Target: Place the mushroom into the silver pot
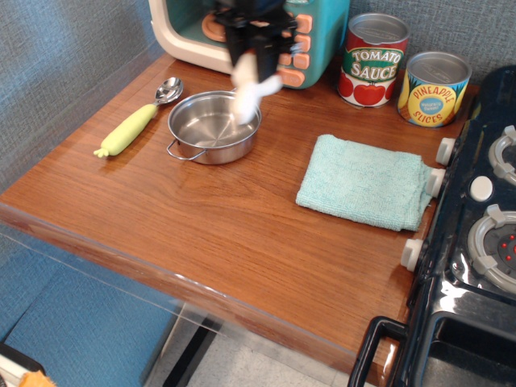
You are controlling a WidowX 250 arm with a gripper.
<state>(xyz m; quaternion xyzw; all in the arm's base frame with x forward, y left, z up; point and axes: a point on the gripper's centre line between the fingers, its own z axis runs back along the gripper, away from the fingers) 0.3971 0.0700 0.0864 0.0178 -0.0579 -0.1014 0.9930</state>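
Mushroom [251, 89]: soft, light plush, stem dangling at upper centre of frame over silver pot's [214, 126] far rim; jaws of gripper [255, 50] clamped on its upper end, likely the cap

- Bright, even light falls from overhead.
- Soft, short shadows lie under things on the table [201, 234].
- Glare streaks the silver pot [214, 126].
- Motion blur smears the pincer [256, 50] and the mushroom [251, 87].

Toy kitchen: wooden counter [242, 234]; toy microwave [193, 28]; stove [484, 242]; tin cans [375, 60]
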